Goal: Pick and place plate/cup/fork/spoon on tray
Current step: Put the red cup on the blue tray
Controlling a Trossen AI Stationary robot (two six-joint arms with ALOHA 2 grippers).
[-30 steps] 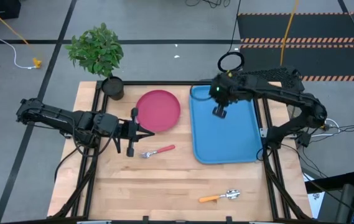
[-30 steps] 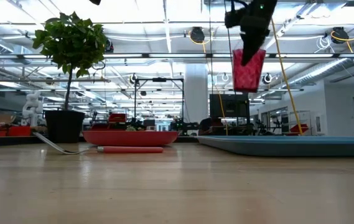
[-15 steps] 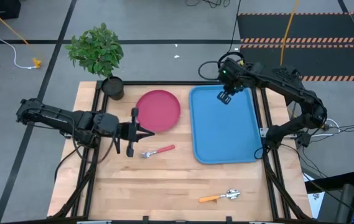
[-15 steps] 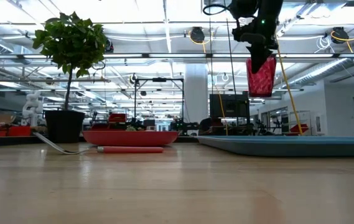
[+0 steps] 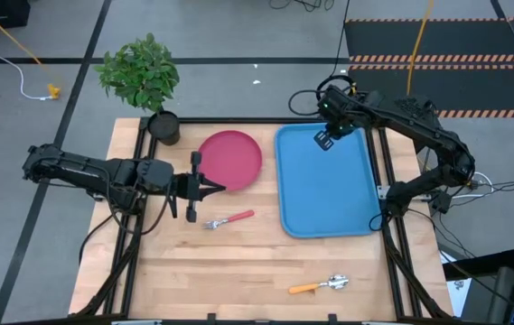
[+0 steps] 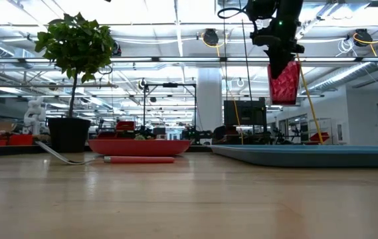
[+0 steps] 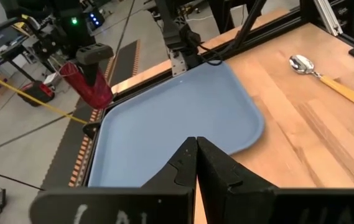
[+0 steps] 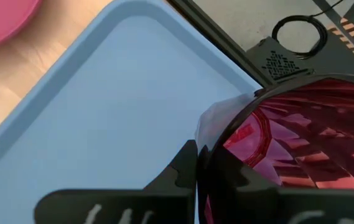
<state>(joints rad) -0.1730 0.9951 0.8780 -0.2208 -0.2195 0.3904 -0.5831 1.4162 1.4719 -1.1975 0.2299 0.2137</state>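
High view: wooden surface (image 5: 238,262) carries everything, both arms reaching in from the sides.

Tray (image 5: 329,194), blue, lies flat under the right jaws (image 5: 325,139), which hang over its far corner. Low view shows the right jaws (image 6: 280,56) well above the tray rim (image 6: 308,154), nothing touching it. Tray bare inside.

Plate (image 5: 230,160), pink-red, sits on the surface just beside the tray, ahead of the left jaws (image 5: 213,189); the jaw tips point at the plate's near edge. They do not touch it.

Potted plant (image 5: 141,77) stands at the far corner, to the left of the plate.

Cup (image 6: 283,81), dark red, ribbed, clamped in the right jaws and hanging below them, tilted a little, clear of the tray. Right wrist view shows the shut fingers pinching the cup's thin wall.

Left jaws pressed together, tips meeting, holding nothing (left wrist view (image 7: 196,144)).

Fork (image 5: 228,219) with red handle lies just beside the left jaws. Spoon (image 5: 320,285) with orange handle lies well apart from both.
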